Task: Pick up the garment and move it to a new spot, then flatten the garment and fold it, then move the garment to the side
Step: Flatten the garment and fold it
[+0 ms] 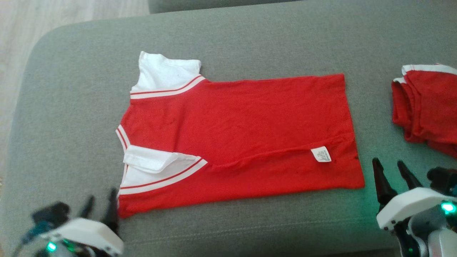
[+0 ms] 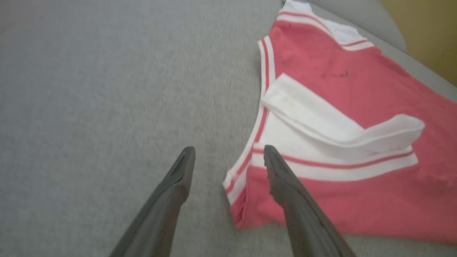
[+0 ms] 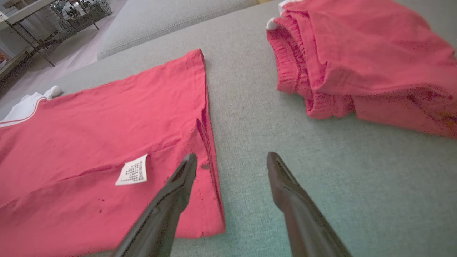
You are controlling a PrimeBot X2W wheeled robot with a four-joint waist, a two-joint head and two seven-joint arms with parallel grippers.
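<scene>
The garment is a red T-shirt with white sleeves, spread flat on the grey sofa cushion, its near long edge folded over so a white care label faces up. My left gripper stands open at the shirt's near left corner, holding nothing; the left wrist view shows its fingers straddling the shirt's striped collar edge. Just off the hem's near right corner, my right gripper is open and empty. In the right wrist view its left finger lies over the hem of the shirt.
A second red garment lies bunched at the cushion's right edge, its elastic waistband facing my right gripper. Pale floor lies beyond the cushion's rounded left end. Another cushion and furniture legs stand farther back.
</scene>
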